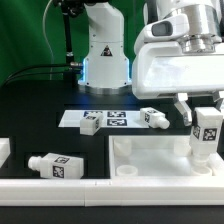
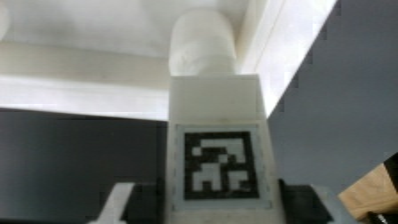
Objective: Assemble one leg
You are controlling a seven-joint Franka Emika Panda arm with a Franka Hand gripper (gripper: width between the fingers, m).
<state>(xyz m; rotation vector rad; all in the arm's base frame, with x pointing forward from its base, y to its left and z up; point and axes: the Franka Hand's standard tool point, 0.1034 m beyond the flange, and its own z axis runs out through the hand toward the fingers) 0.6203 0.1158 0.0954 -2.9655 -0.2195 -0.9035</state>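
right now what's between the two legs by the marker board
Between one leg and the other leg, only the marker board; the exterior view shows it.

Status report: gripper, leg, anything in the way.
Gripper shut on leg. Leg upright over panel, seating unclear. Loose legs lie well aside, path open.

Green curtain [image 1: 25, 35] behind, matte black table [image 1: 40, 120], dark cable [image 1: 38, 69] along its far edge, bright even light

The arm [image 1: 105, 45] is extended toward the exterior view's right, on the near side. The gripper [image 1: 204, 118] is pointed straight down, its fingers [image 1: 185, 108] pressed against an upright leg [image 1: 207, 135].
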